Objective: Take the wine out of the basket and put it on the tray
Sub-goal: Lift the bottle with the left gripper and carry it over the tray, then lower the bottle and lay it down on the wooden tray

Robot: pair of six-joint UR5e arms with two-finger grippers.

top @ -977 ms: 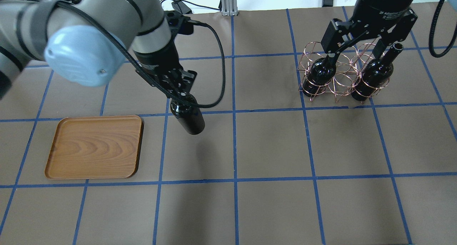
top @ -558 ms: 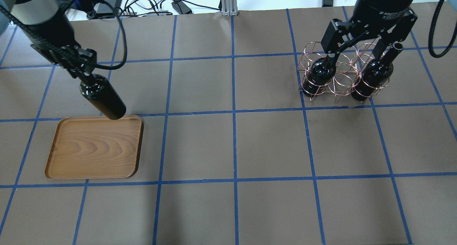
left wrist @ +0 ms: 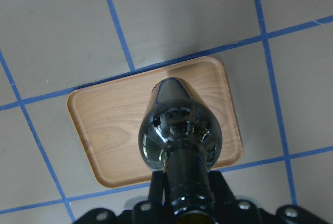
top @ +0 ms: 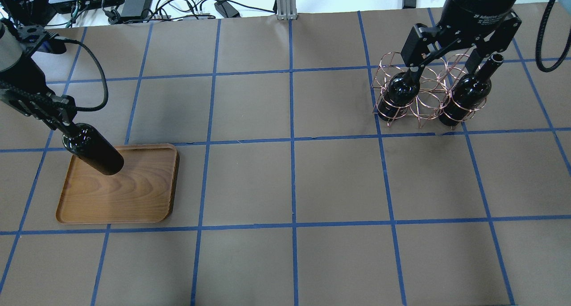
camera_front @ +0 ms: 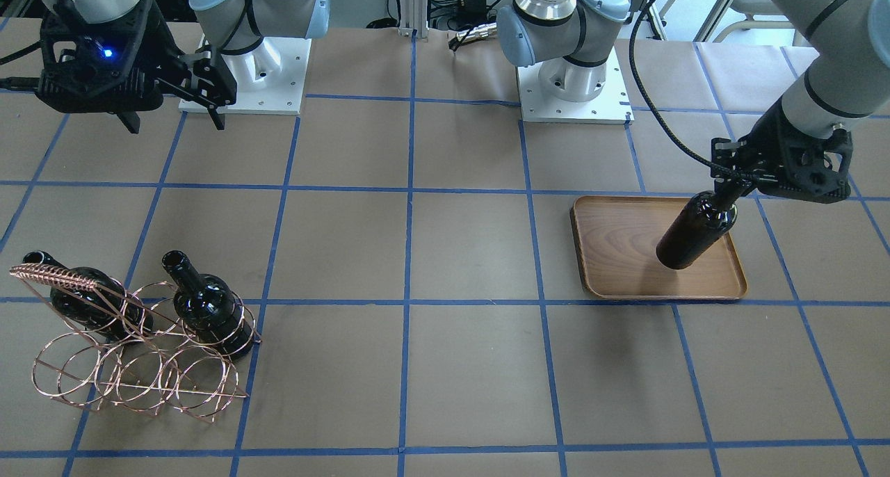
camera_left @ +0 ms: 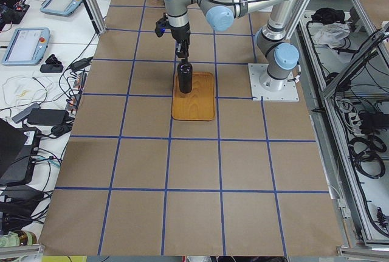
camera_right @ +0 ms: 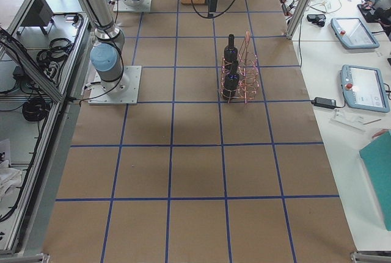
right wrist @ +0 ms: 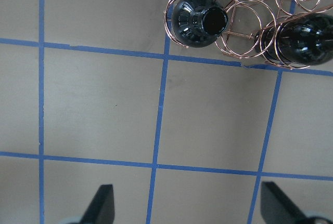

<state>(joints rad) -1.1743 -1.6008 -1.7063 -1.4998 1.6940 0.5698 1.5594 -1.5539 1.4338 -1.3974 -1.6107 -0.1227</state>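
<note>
My left gripper (top: 62, 124) is shut on the neck of a dark wine bottle (top: 94, 155) and holds it upright over the far left part of the wooden tray (top: 134, 194). I cannot tell whether its base touches the tray. The bottle (camera_front: 695, 230) and tray (camera_front: 626, 268) also show in the front view, and the left wrist view shows the bottle (left wrist: 179, 135) over the tray (left wrist: 104, 141). My right gripper (top: 444, 65) is open and empty, high above the copper wire basket (top: 424, 103). The basket holds two more bottles (top: 401, 92) (top: 466, 96).
The table is covered in brown paper with a blue tape grid. The basket (camera_front: 139, 373) stands on the robot's right side, the tray on its left. The two arm bases (camera_front: 570, 81) (camera_front: 243, 74) stand at the robot's edge of the table. Cables and devices lie beyond the far edge.
My left arm has carried the bottle leftward, from the right of the tray to over the tray's far left part. The right arm and basket have not moved.
</note>
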